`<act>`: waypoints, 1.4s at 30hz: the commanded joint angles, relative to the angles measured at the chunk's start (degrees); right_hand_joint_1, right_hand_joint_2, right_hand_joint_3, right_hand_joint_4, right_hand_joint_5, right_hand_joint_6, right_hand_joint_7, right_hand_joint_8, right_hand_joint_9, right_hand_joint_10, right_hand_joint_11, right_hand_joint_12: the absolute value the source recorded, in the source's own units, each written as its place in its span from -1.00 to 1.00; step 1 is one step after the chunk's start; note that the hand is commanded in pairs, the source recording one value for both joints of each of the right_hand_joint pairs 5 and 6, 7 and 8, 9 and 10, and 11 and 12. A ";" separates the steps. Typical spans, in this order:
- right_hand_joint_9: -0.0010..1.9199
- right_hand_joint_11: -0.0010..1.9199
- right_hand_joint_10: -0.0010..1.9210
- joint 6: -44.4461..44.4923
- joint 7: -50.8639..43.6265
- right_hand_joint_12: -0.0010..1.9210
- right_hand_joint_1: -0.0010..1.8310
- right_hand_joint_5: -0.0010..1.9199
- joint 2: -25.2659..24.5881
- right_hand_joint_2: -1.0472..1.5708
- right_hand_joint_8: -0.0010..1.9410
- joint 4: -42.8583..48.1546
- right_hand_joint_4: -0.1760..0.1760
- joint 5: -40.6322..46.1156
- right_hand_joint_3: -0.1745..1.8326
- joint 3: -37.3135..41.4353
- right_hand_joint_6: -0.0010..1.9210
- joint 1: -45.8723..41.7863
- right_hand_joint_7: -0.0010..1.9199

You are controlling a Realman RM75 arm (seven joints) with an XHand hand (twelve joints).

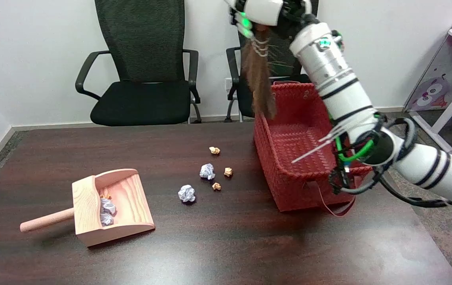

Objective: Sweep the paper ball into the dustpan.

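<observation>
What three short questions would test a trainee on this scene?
1. True or false: the brush touches the table.
2. How many white paper balls lie on the table outside the dustpan?
3. The brush bristles hang above: A. the dustpan; B. the red basket; C. the white paper balls.

Key: 1 false, it is lifted in the air; 2 two; 3 B.
</observation>
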 commanded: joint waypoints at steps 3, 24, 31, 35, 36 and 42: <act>1.00 1.00 1.00 -0.85 -0.98 1.00 -0.07 1.00 -12.85 0.95 0.98 10.39 1.00 5.89 0.67 -13.29 1.00 13.83 1.00; 1.00 1.00 1.00 -7.62 -0.98 1.00 -0.10 1.00 -26.67 0.93 0.98 28.66 1.00 11.96 0.88 -12.84 1.00 8.25 1.00; 1.00 1.00 1.00 -7.09 -0.98 1.00 -0.16 1.00 -29.94 1.00 0.98 40.38 0.43 7.08 0.78 -14.62 1.00 10.32 1.00; 1.00 1.00 1.00 -6.92 -0.98 1.00 -0.13 1.00 -31.95 1.00 0.98 46.12 1.00 2.52 0.73 -16.22 1.00 11.67 1.00; 1.00 1.00 1.00 -6.92 -0.98 1.00 -0.13 1.00 -32.67 1.00 0.98 47.71 1.00 1.56 0.72 -16.38 1.00 11.68 1.00; 1.00 1.00 1.00 -6.73 -0.98 1.00 -0.10 1.00 -34.87 1.00 0.98 51.40 1.00 -2.50 0.66 -16.59 1.00 10.75 1.00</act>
